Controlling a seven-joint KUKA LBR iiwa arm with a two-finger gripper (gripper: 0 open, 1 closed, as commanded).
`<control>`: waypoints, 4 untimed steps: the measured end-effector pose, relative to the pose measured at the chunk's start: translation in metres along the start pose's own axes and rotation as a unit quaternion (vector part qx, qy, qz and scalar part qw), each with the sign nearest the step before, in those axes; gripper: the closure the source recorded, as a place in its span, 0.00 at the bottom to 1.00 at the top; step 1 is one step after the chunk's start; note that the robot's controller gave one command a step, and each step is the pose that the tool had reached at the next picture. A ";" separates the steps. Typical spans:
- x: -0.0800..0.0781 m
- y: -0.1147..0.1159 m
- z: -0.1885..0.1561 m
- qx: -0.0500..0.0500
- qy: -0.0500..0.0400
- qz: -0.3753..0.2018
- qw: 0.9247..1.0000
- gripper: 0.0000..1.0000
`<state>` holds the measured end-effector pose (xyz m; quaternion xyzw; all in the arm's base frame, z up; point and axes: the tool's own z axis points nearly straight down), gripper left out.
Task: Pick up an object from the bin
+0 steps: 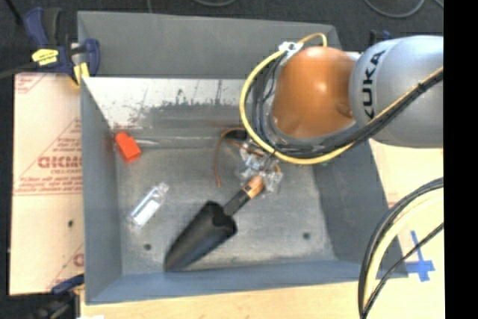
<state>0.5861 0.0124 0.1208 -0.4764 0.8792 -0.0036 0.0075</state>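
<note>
Fingers, spread not discernible beneath the arm's orange cover, sit at the handle tip of a black scoop lying diagonally on the bin floor, centre-front. Orange block and clear vial lie well apart, left.

Viewpoint: above the grey metal bin, tilted somewhat off vertical.
Facing: down onto the bin floor; the inner walls at 12 and 3 o'clock show broadly.
Range: near; all four walls and a margin of surroundings are in view.
Arm entry: KUKA arm from 3 o'clock.
</note>
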 end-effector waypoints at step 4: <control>0.016 0.005 -0.060 0.005 -0.005 0.008 1.000 1.00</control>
